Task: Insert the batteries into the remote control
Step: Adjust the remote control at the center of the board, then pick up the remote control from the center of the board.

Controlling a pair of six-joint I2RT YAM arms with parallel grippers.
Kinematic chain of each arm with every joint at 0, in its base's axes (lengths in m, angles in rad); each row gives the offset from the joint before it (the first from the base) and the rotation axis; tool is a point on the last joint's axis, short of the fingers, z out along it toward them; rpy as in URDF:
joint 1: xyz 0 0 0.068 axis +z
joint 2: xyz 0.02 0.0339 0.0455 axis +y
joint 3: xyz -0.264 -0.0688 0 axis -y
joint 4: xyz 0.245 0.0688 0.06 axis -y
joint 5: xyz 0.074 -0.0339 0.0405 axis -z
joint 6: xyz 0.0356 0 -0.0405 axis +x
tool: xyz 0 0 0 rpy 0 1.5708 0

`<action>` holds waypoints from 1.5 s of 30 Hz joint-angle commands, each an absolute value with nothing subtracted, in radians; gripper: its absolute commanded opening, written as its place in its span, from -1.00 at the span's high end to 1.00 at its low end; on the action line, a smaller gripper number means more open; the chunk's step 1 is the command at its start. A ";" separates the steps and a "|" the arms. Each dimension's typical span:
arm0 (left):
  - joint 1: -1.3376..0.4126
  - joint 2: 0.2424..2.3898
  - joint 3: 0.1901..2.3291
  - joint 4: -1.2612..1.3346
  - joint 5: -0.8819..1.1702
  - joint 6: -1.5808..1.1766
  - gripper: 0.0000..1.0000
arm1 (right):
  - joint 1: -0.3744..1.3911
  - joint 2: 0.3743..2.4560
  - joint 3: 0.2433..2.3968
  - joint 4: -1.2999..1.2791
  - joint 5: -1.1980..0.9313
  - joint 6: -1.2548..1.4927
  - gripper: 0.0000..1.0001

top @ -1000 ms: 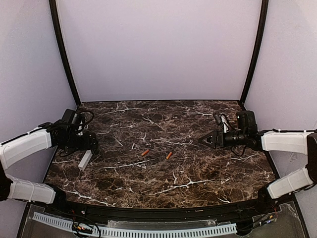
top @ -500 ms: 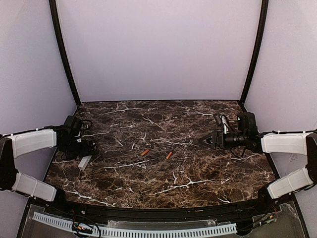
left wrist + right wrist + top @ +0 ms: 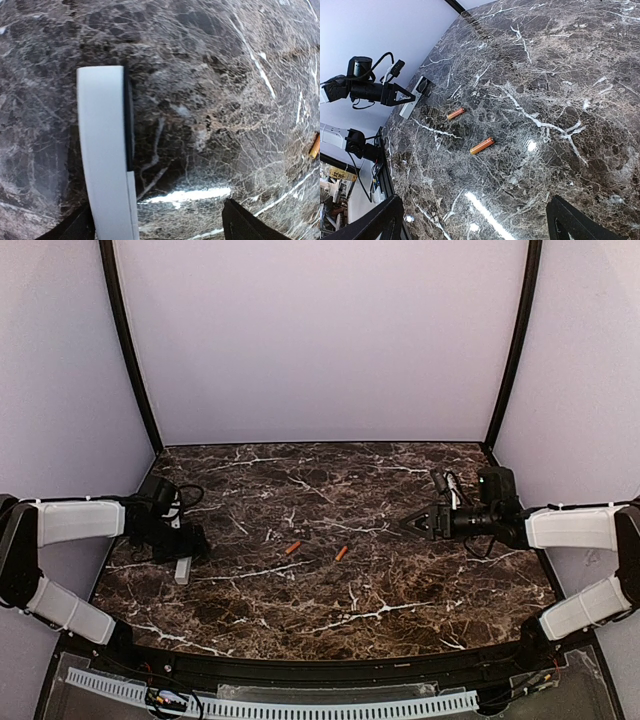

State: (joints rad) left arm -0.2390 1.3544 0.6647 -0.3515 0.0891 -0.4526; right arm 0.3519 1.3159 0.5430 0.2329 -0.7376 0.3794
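You are working in a robotics lab cell, not a home or a shop. Plain pale panels (image 3: pixel 320 340) close the bench in at the back and on both sides. Black curved poles (image 3: pixel 125 350) run up the rear corners like a tent frame. The tabletop (image 3: pixel 400 590) is a dark marble-patterned sheet, and a white slotted cable duct (image 3: pixel 300 708) runs along its near edge with wiring beside it. The white-shelled left arm (image 3: pixel 75 522) and right arm (image 3: pixel 575 528) rise from that edge, with loose cables looped at their wrists. Past the table's side, the right wrist view catches cluttered equipment, too small to identify.
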 commanded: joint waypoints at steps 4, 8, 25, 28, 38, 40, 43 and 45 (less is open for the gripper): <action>-0.363 1.362 0.667 -0.330 0.092 -0.403 -0.72 | 0.360 1.339 0.531 0.281 -0.756 0.391 -0.97; -0.446 1.407 0.695 -0.351 0.023 -0.377 -0.64 | 0.360 1.350 0.531 0.292 -0.767 0.396 -0.97; -0.471 1.437 0.708 -0.465 -0.255 -0.665 -0.37 | 0.360 1.345 0.548 0.279 -0.766 0.402 -0.97; -0.471 1.424 0.709 -0.477 -0.260 -0.669 -0.21 | 0.360 1.333 0.551 0.269 -0.755 0.399 -0.97; -0.471 1.351 0.716 -0.511 -0.270 -0.631 0.30 | 0.360 1.346 0.577 0.289 -0.776 0.430 -0.97; -0.471 1.343 0.723 -0.505 -0.261 -0.606 0.38 | 0.360 1.349 0.584 0.297 -0.784 0.439 -0.97; -0.471 1.347 0.737 -0.509 -0.267 -0.575 0.49 | 0.361 1.357 0.598 0.301 -0.797 0.448 -0.97; -0.470 1.363 0.753 -0.535 -0.281 -0.582 0.39 | 0.360 1.356 0.607 0.296 -0.802 0.448 -0.97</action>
State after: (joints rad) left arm -0.4694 1.3651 0.7158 -0.4751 -0.2558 -0.6086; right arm 0.3523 1.3445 0.5720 0.2684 -0.7742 0.4324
